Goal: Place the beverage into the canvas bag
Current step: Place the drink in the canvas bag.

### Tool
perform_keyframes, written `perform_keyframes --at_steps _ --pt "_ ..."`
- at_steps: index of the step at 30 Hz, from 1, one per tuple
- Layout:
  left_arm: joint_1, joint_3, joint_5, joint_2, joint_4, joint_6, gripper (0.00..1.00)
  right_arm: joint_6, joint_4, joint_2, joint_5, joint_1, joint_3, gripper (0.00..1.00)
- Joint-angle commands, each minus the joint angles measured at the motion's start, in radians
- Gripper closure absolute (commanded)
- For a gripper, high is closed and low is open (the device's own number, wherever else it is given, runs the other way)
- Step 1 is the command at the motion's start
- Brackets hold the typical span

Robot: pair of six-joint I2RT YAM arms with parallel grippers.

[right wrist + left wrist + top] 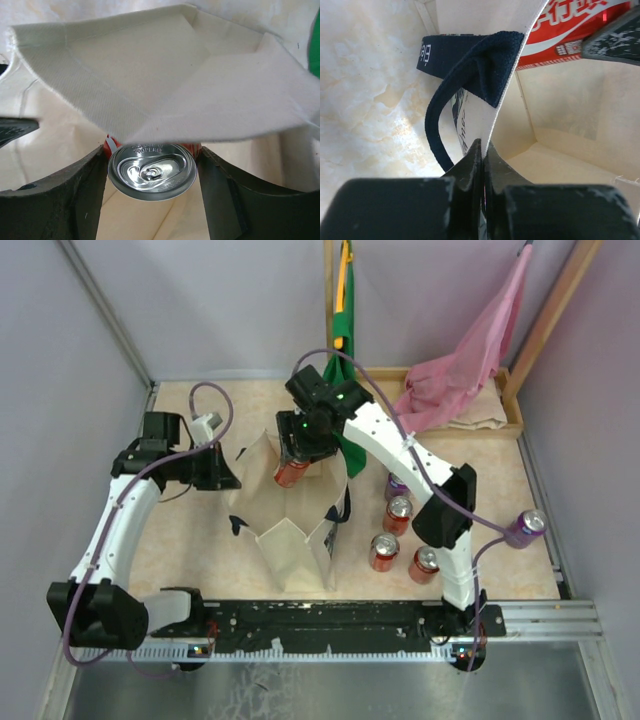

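The cream canvas bag [292, 540] stands open in the middle of the table, with navy strap handles [470, 65]. My left gripper [222, 470] is at the bag's left side. In the left wrist view its jaws [483, 148] are pressed together on the bag's thin wall [487, 117]. The beverage, a red can [291, 473], is held upright in my right gripper [300, 445] over the far part of the bag's mouth. The right wrist view shows the can's silver top [152, 172] between the two fingers, with a canvas flap [165, 85] just beyond it. The can's red label [560, 27] shows inside the bag.
Several more cans stand right of the bag: red ones [398, 512], [384, 551], [424, 563] and two purple ones [525, 528]. A green cloth bag [343, 340] and a pink cloth bag [470, 360] hang at the back, above a wooden tray [505, 425].
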State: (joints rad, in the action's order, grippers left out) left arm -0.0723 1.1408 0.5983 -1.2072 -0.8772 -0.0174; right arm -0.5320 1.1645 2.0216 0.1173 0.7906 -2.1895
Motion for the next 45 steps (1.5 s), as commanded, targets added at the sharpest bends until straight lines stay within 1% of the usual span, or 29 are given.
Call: perform_keyframes --at_steps 1,7,14,24,28,33,45 --pt "-0.005 -0.028 -0.025 0.021 -0.022 0.044 0.96 0.066 -0.040 0.011 -0.078 0.042 -0.087 1.00" --pt "-0.017 -0.015 0.005 0.008 0.006 0.009 0.95 0.116 -0.030 0.043 -0.188 0.095 -0.081 1.00" --pt "-0.036 0.032 0.041 -0.036 0.033 -0.033 0.95 0.151 -0.056 0.052 -0.268 0.111 -0.059 1.00" --pt "-0.051 0.080 0.075 -0.086 0.051 -0.066 1.00 0.198 -0.138 0.053 -0.330 0.127 0.071 1.00" --pt "-0.056 0.091 0.086 -0.096 0.056 -0.073 1.00 0.213 -0.192 0.055 -0.344 0.127 0.123 1.00" --pt "-0.060 0.101 0.092 -0.104 0.062 -0.081 1.00 0.224 -0.201 0.067 -0.348 0.127 0.128 1.00" --pt "-0.064 0.111 0.103 -0.112 0.072 -0.095 1.00 0.227 -0.262 0.047 -0.318 0.126 0.294 1.00"
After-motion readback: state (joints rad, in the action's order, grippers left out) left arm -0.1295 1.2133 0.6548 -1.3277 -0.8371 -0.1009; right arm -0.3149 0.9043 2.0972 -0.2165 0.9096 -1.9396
